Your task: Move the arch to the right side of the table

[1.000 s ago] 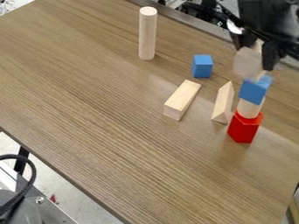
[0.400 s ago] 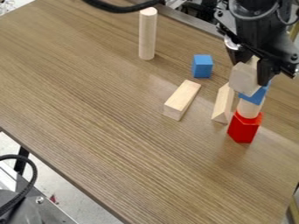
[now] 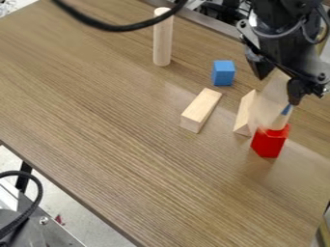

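Tool (image 3: 279, 90) above the stack, fingers spread. Blurred pale wooden piece (image 3: 268, 106), presumably the arch, lies between and below them, towards the worktop (image 3: 161, 169)'s right side; probably loose rather than pinched. Red block (image 3: 269, 143) bears a pale wooden cylinder (image 3: 279, 122) with a blue block (image 3: 286, 110) above, likely as support. Narrow perch; toppling risk.

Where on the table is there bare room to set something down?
In the camera view, the table is bare left of and below the rectangular block. It is crowded at right, where the triangular block and red block sit below the open gripper.
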You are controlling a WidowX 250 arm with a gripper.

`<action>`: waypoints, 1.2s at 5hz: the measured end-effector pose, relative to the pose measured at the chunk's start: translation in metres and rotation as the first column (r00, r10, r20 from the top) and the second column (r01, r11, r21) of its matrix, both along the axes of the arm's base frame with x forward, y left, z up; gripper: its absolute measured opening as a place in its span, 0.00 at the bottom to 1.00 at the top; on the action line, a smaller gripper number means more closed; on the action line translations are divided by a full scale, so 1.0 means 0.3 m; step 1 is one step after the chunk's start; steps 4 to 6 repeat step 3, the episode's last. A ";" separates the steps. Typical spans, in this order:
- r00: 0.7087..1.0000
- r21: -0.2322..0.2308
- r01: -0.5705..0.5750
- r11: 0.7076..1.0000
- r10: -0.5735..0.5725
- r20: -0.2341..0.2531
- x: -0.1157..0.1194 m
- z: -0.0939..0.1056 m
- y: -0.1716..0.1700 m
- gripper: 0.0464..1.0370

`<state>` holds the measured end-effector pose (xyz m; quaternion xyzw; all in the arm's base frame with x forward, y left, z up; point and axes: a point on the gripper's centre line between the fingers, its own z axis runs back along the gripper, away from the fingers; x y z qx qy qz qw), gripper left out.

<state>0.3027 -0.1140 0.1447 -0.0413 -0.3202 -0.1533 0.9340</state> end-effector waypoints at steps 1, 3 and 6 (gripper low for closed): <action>0.999 -0.012 -0.019 1.000 0.019 0.048 -0.001 0.026 0.005 0.97; 0.994 -0.046 -0.026 0.999 0.031 0.101 -0.016 0.101 0.014 0.96; 0.994 -0.046 -0.026 0.999 0.031 0.101 -0.016 0.101 0.014 0.96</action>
